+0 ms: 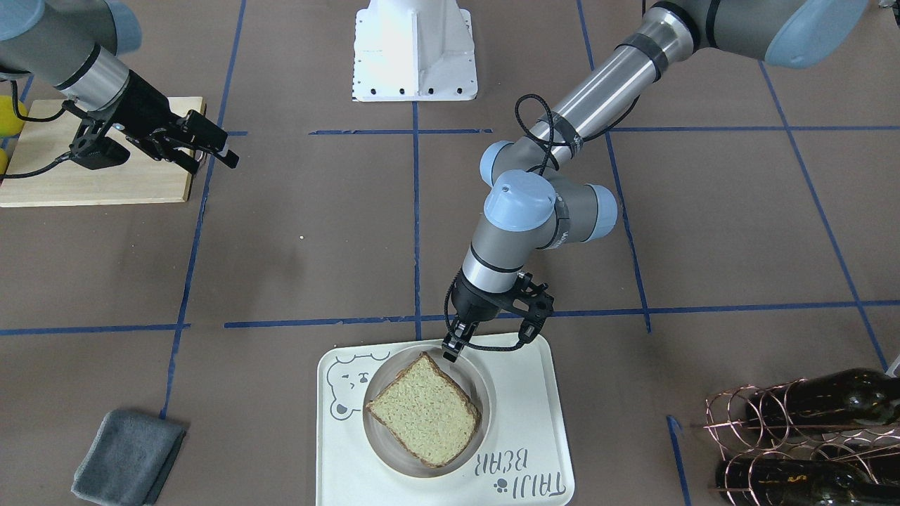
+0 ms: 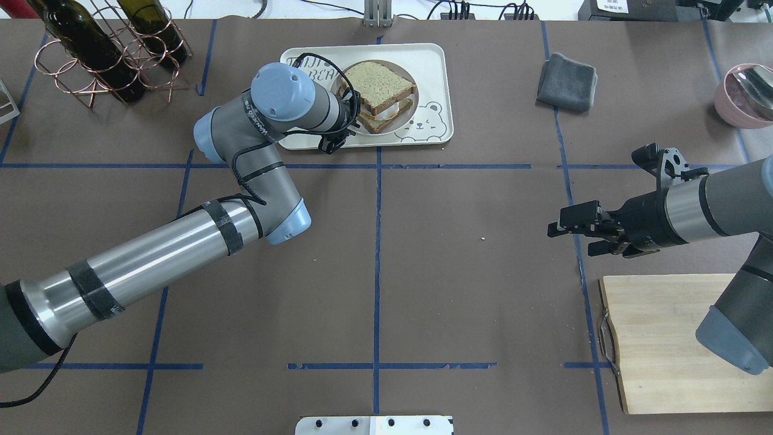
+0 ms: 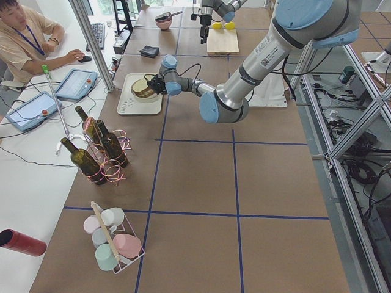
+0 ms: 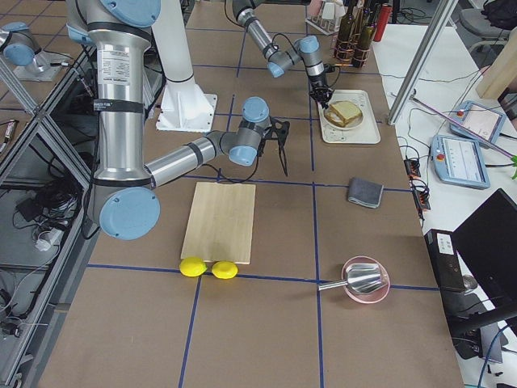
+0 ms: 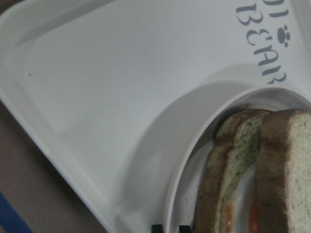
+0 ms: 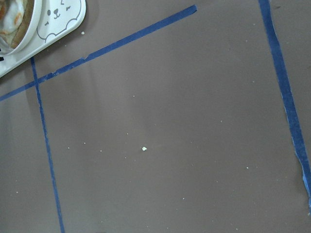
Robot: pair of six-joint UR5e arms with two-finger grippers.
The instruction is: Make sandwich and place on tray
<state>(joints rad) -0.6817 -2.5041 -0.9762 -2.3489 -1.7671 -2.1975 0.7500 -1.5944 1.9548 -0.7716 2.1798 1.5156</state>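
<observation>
You'll find the sandwich on the plate, plate on the tray; bottles left, cloth right.

Front view looks steeply down on the bench from across it, base at top. Overhead looks forward and down from behind the base. Side views shoot along the bench from each end, far back. Left wrist cam is very close on tray and sandwich. Right wrist cam looks down on bench, tray corner at upper left. All six share the tray.
</observation>
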